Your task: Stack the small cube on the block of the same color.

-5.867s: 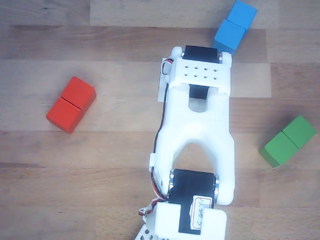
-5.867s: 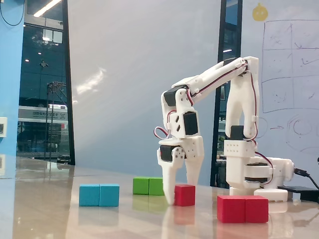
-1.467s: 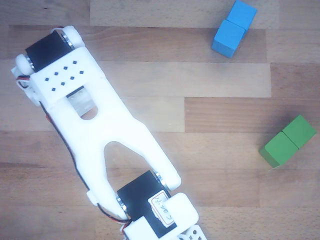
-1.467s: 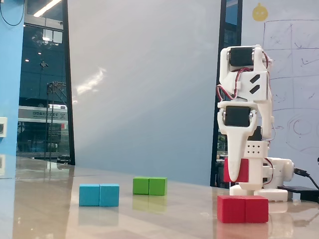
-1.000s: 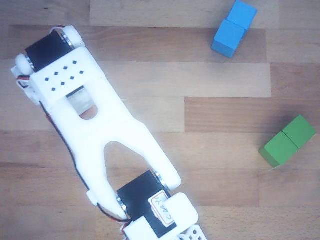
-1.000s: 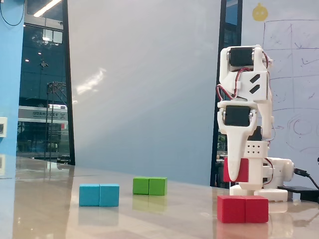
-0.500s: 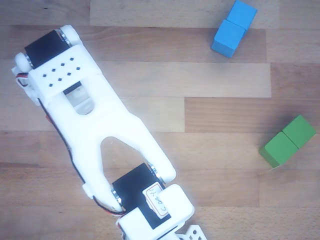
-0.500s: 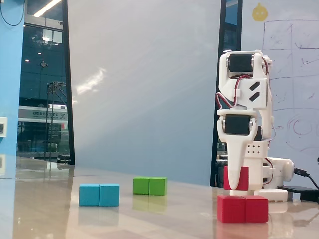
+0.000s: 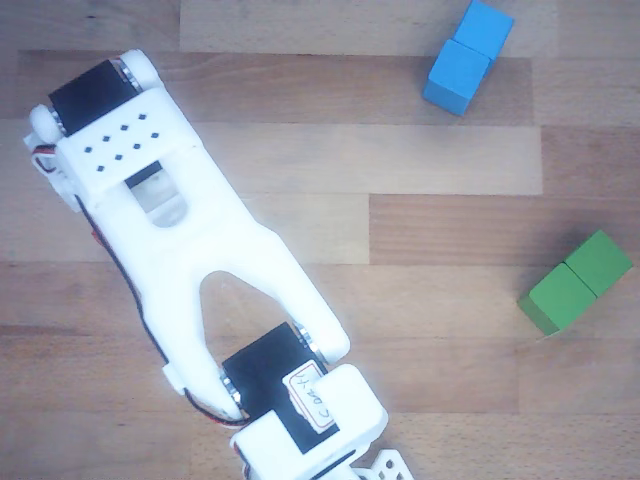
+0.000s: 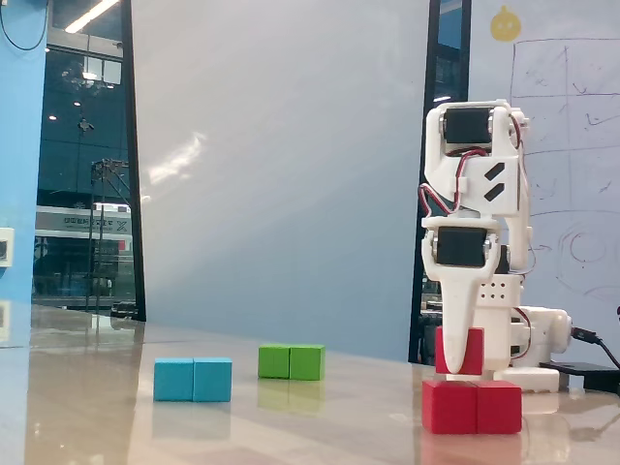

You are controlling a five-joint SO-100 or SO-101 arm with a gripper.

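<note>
A: Tool [image 10: 458,360], fixed view: pointing straight down from the white arm [image 10: 475,184], jaws closed on the small cube [image 10: 470,350]. One white finger [image 10: 455,325] crosses the cube's front face.

B: Small cube, position?

A: Held at the tool's tip, its underside at or just above the top of the block [image 10: 472,406]. Whether the two touch cannot be told. It sits over the block's left half in the fixed view.

B: Block?

A: Red, two-cube length, seam at the middle, lying flat on the counter [image 10: 291,426] directly beneath the tool.

B: Other view?

A: Arm body [image 9: 190,240] covers the left side of the picture; tool, small cube and block are all hidden beneath it.

B: Remaining items?

A: Blue block [image 10: 193,379] and green block [image 10: 291,361], both well apart from the tool, to its left in the fixed view. In the other view the blue block [image 9: 467,56] and green block [image 9: 578,281] lie to the right of the arm, on the wooden counter [image 9: 430,220].
</note>
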